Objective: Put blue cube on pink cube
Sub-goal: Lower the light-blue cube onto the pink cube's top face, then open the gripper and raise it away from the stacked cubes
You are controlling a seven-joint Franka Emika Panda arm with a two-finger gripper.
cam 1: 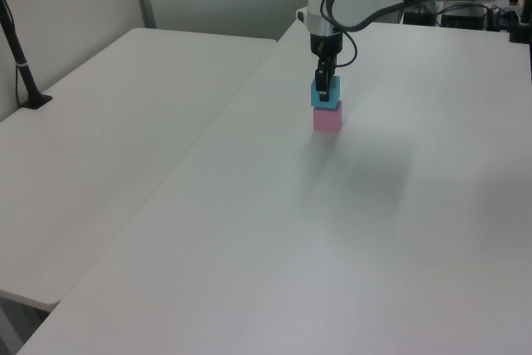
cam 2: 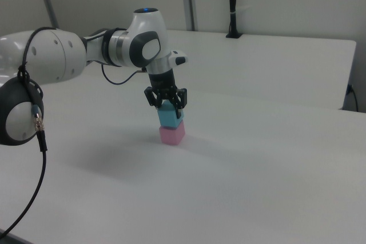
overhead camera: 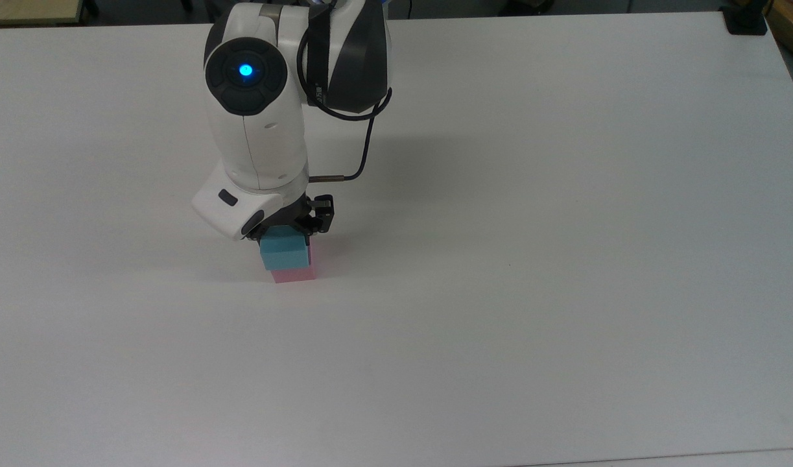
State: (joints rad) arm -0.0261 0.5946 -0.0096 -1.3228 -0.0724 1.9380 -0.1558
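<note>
The light blue cube (overhead camera: 284, 253) sits on top of the pink cube (overhead camera: 294, 275), shifted a little toward the top view's left so a strip of pink shows on the right. My gripper (overhead camera: 291, 227) comes straight down over the blue cube and is shut on its upper part. In the left view the blue cube (cam 1: 326, 93) rests on the pink cube (cam 1: 327, 119) with the gripper (cam 1: 324, 87) on it. The right view shows the gripper (cam 2: 167, 104) astride the blue cube (cam 2: 170, 116) above the pink cube (cam 2: 172, 135).
The stack stands on a wide white table (overhead camera: 532, 292). A black clamp base (overhead camera: 745, 19) is at the table's far right corner in the top view. A second white table (cam 1: 100, 130) with a black post (cam 1: 21, 64) adjoins in the left view.
</note>
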